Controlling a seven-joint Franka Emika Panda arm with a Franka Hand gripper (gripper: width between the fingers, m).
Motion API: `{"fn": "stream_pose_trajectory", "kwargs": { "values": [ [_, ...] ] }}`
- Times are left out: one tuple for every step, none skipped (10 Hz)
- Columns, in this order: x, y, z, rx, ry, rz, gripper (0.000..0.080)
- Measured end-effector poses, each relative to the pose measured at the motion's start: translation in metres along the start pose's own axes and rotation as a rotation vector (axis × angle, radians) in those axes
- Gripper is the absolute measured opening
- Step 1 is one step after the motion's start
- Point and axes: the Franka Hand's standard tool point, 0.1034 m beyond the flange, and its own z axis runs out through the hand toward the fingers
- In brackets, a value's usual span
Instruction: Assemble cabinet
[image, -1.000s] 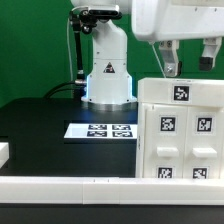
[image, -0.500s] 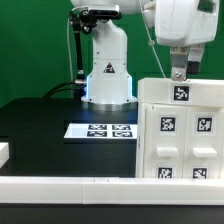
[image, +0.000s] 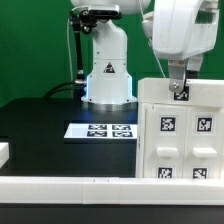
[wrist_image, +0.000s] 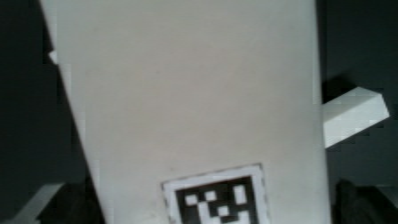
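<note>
A: Where is the large white plastic box-shaped cabinet (image: 183, 128) with the black-and-white square tags at this moment?

B: It stands on the black table (image: 40, 130), at the exterior view's right, near the front white rail (image: 60, 184). The flat white marker board (image: 101, 131) lies just beside it, toward the exterior view's left, in front of the robot's white base (image: 108, 70).

A: And the two-finger gripper (image: 179, 88)?

B: It hangs at the top edge of the cabinet, right over the top tag. In the wrist view the white panel (wrist_image: 196, 110) fills the space between the dark fingers (wrist_image: 54, 203), which look spread to both sides of it. I cannot tell if they already press on it or only stand around it.

A: What can go wrong from here?

B: I think the main risk is a tilt. The cabinet is tall, and the gripper is at its top, so a sideways push there can tip it or slide it on the smooth table. Also, if the fingers close off-centre on the wide top piece, the grip can be weak and the shell may rotate or slip. A small white piece (wrist_image: 350, 108) shows beside the panel in the wrist view; I cannot say what it is, but it could be knocked.
</note>
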Motion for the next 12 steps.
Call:
{"fn": "stream_pose_trajectory", "kwargs": {
  "values": [
    [-0.0004,0.0002,0.0002,0.000,0.000,0.001,0.0556],
    [-0.0003,0.0001,0.0003,0.001,0.000,0.052,0.0556],
    [-0.0003,0.0001,0.0004,0.001,0.000,0.155,0.0551],
    [-0.0006,0.0004,0.0003,0.000,0.000,0.241,0.0551],
    [-0.0023,0.0023,0.0000,0.002,0.006,0.352,0.0551],
    [-0.0044,0.0046,-0.0006,-0.001,0.013,0.497,0.0551],
    [-0.0054,0.0040,-0.0004,-0.006,0.025,0.654,0.0551],
    [-0.0071,0.0035,-0.0001,0.003,0.030,0.802,0.0551],
    [-0.0078,0.0039,0.0002,0.024,0.040,0.960,0.0553],
    [-0.0078,0.0039,0.0002,0.031,0.042,1.058,0.0553],
    [-0.0068,0.0034,0.0000,0.032,0.041,1.118,0.0553],
    [-0.0065,0.0032,0.0000,0.036,0.041,1.191,0.0553]
  ]
}}
